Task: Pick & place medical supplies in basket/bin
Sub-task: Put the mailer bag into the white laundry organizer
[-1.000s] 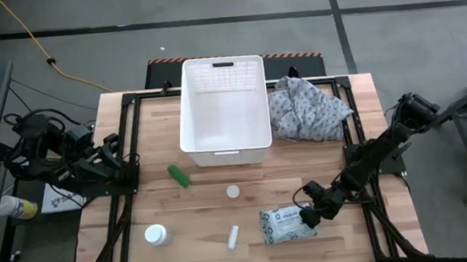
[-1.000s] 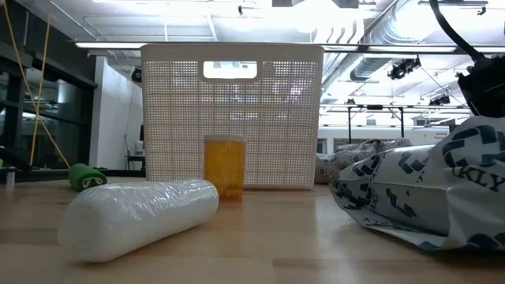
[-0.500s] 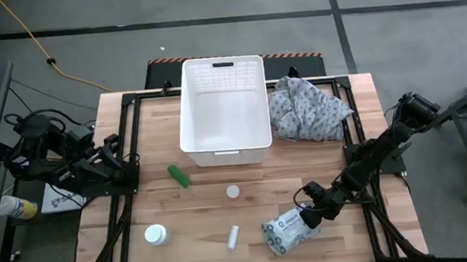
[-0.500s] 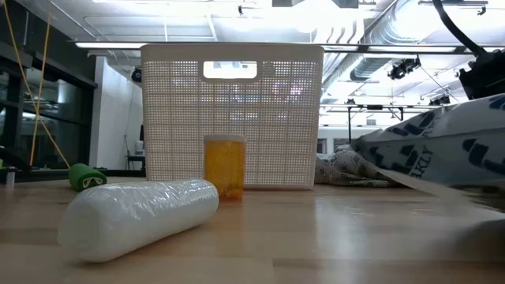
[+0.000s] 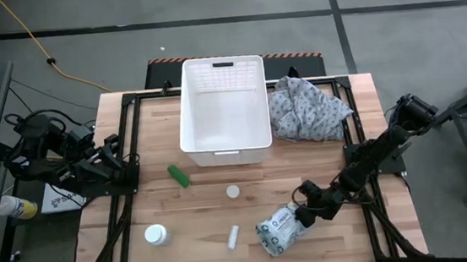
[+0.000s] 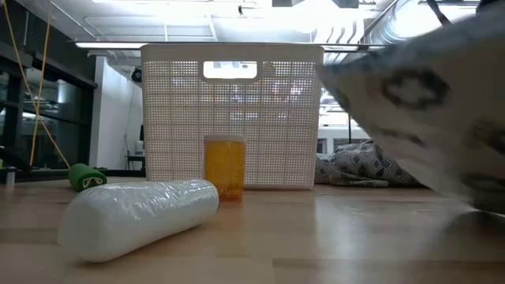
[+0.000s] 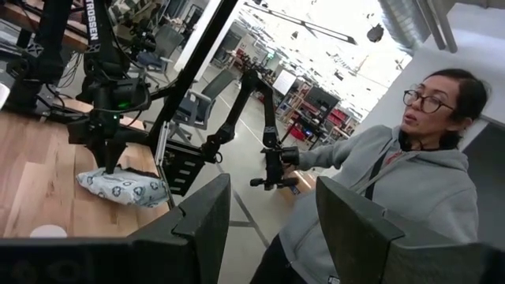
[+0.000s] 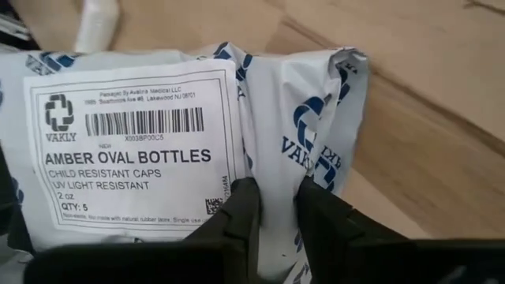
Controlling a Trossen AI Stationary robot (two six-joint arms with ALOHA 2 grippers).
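Big open workshop space with a wooden table (image 5: 214, 205) in the middle, white lattice bin (image 5: 224, 110) sitting toward the far edge and a crumpled grey patterned cloth (image 5: 308, 112) just beside it on the right.

The right gripper (image 5: 298, 215) is down at the near-right part of the table and it's pinched tight on the edge of the packet (image 5: 278, 231). In the right wrist view you can see both fingers (image 8: 237, 217) squeezed together on a fold of the packet (image 8: 158, 150), which has a white label reading "amber oval bottles". From the low camera the packet (image 6: 426, 110) fills the right side and looks tilted up off the wood, so I'd say we're at the lift stage of the first pick. Nothing shows inside the bin from above.

Left gripper (image 7: 268, 229) is parked off the table's left edge, fingers apart with nothing between them.

Still on the table: green cylinder (image 5: 178, 176) near the bin's front-left corner, a small white cap-looking thing (image 5: 233, 191) in the middle (low view shows it's an amber bottle (image 6: 225, 167)), a white bottle (image 5: 155, 234) near the front left, and a small white tube (image 5: 233, 236) just left of the packet.

Next up, my guess: raise the packet clear, carry it across to over the bin and let go. It's floppy and only held by a fold, so it could swing or slip
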